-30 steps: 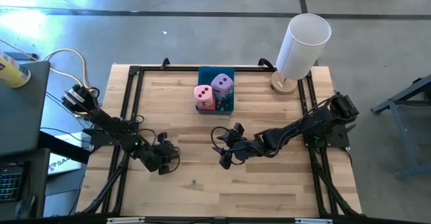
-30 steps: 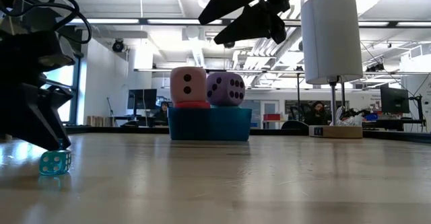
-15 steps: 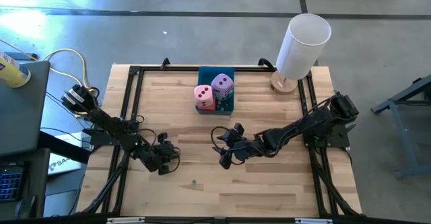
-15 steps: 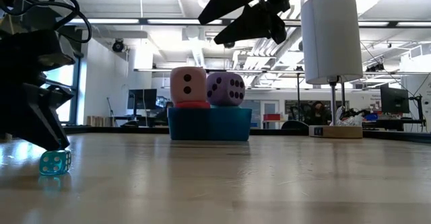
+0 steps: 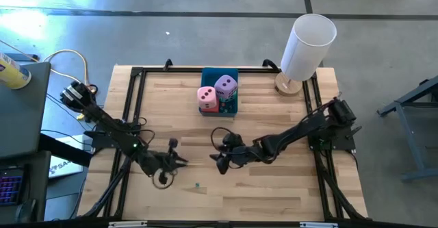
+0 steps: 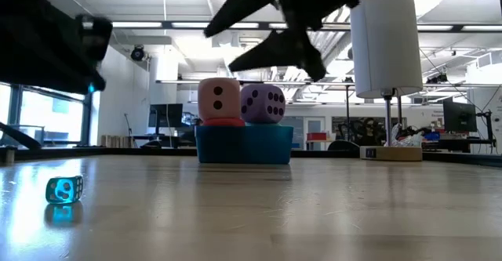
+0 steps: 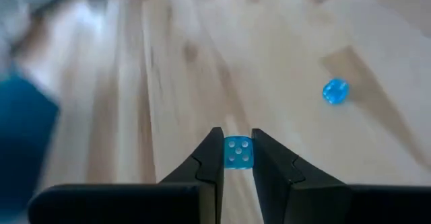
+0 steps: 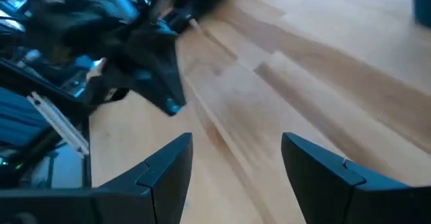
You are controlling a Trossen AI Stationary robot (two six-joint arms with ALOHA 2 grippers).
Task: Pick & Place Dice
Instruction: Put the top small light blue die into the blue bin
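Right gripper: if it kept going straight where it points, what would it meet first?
Probably the left gripper, shut on a small blue die, facing the right gripper. In the right wrist view it sits slightly off-line, so I'm unsure.

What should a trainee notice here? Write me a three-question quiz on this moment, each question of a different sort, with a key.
1. True or false: the right gripper holds a die.
2. What does the left gripper pinch between its fingers?
A. a purple die
B. a small blue die
C. a white cylinder
3. Fill in: in the blue tray, the pink die sits on top of the ___ die.

Key
1. False: its fingers stand apart over bare wood, with nothing between them.
2. B
3. red: the red die shows just under the pink one.
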